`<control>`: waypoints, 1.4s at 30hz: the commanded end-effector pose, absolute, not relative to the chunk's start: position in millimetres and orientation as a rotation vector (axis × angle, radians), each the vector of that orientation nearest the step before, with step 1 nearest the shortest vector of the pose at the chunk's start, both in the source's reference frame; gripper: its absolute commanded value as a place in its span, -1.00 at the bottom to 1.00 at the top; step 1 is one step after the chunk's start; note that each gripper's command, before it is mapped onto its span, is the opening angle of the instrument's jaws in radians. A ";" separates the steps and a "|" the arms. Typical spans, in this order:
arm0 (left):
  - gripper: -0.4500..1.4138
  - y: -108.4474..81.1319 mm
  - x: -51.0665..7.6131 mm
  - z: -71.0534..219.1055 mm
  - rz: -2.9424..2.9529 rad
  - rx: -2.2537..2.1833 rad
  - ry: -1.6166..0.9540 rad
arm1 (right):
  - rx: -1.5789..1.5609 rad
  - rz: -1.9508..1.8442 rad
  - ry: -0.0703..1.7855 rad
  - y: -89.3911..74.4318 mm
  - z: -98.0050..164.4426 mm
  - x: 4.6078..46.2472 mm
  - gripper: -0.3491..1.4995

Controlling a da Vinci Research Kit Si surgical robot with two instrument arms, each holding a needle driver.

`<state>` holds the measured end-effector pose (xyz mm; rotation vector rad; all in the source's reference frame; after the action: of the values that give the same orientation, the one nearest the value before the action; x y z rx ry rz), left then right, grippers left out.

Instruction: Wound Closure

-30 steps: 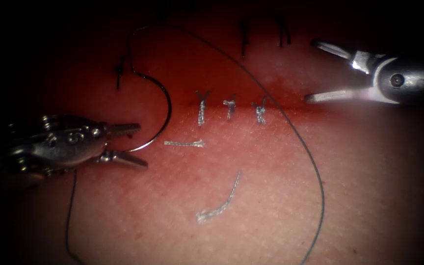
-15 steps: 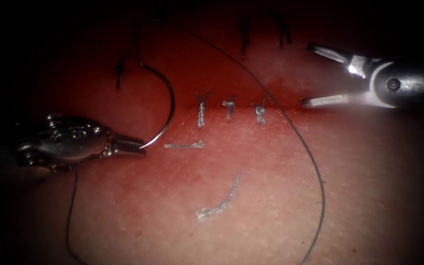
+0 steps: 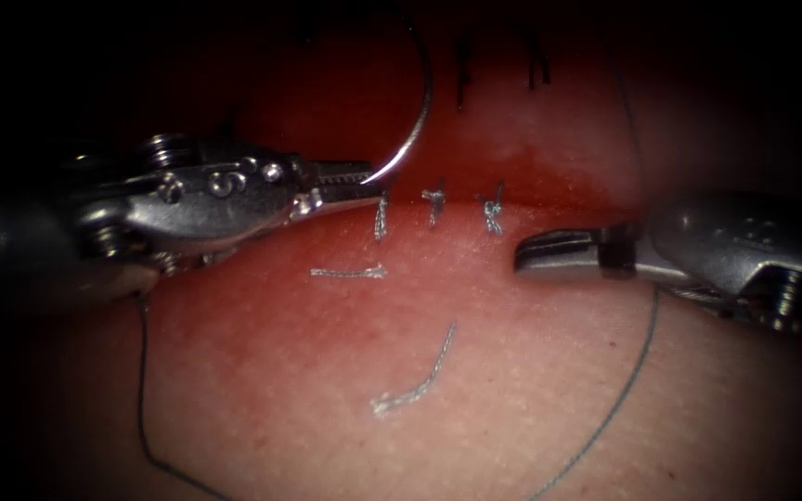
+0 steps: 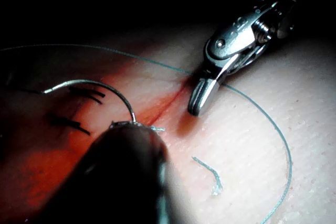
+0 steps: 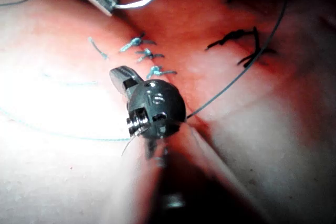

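The needle [image 3: 412, 111] is held clear of the tissue [image 3: 475, 371], gripped at one end of its curve by the clenched jaws of the left tool [image 3: 350, 176], with the arc rising toward the top centre of the endoscope frame. The left tool is laid nearly level, entering from the left edge, its tip just left of the three knotted stitches [image 3: 434, 206] that sit on the cut [image 3: 559, 199]. The right tool [image 3: 559, 252] is brought in from the right edge at mid-height, its jaws pressed together on nothing, the tip just below the cut and right of the stitches. The thread [image 3: 638, 357] is seen running past the right tool and curving toward the bottom edge; another stretch [image 3: 141, 390] hangs below the left tool at lower left. Two cut ends of thread [image 3: 415, 390] lie loose on the tissue below the stitches.
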<state>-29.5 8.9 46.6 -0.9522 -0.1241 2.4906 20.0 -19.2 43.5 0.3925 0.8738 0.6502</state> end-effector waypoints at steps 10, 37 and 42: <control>-1.00 8.1 -35.6 46.0 2.548 -0.875 0.028 | 0.220 0.824 0.346 -21.6 48.1 15.0 -1.00; -1.00 1.8 -43.5 49.7 2.616 -0.536 0.655 | 0.089 1.140 0.615 -13.1 38.6 10.3 0.49; -1.00 1.4 -43.8 49.7 2.627 -0.445 0.781 | 0.023 1.163 0.551 -12.8 38.6 12.7 0.60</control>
<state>-43.3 1.0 49.3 -0.4358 0.7915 2.6257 11.6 -13.2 38.1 0.0143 0.5328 1.1610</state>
